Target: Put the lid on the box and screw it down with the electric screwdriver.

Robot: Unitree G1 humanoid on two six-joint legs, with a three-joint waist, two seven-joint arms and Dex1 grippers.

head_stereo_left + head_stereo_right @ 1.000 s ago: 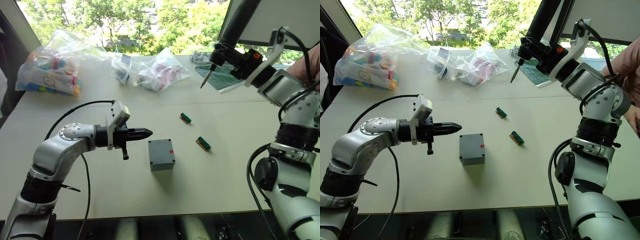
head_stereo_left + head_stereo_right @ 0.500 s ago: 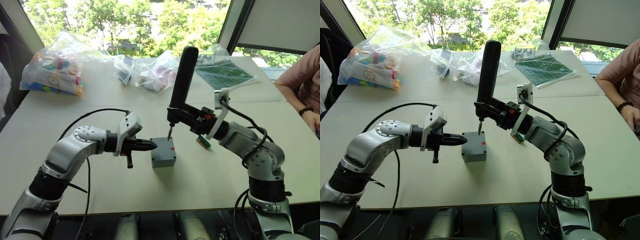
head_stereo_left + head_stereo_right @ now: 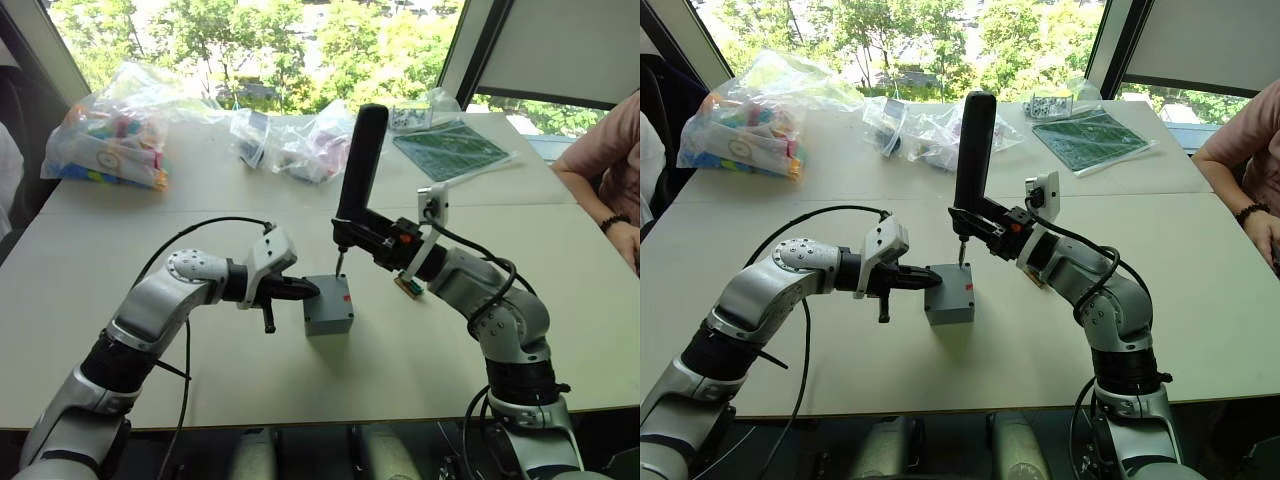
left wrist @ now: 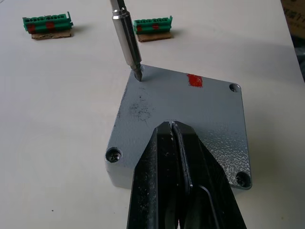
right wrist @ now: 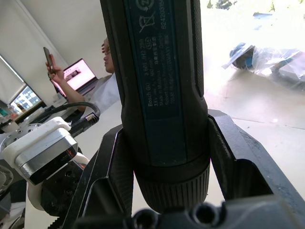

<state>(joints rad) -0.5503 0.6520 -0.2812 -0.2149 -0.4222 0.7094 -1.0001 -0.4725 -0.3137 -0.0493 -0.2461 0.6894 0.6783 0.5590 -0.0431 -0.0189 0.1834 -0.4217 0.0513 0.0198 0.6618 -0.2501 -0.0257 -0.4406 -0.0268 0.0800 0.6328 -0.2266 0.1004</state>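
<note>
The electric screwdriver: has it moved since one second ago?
Yes. The electric screwdriver came from high over the far table edge, near the green circuit board, down to the box, its bit at a lid corner.

Pale table [image 3: 200, 390] carries a grey box [image 3: 328, 305] at centre, with lid [image 4: 190, 114] seated on it. Two green components [image 4: 47, 25] [image 4: 152, 26] lie nearby. Clear plastic bags [image 3: 110, 125] [image 3: 300, 140] and a green board [image 3: 447, 148] lie at the far edge.

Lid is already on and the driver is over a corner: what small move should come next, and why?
Probably lower the electric screwdriver a touch so its bit seats in the corner hole. In the left wrist view the bit tip sits right at the lid corner where no screw head is visible, while the shut left claw presses on the lid, steadying the box.
</note>
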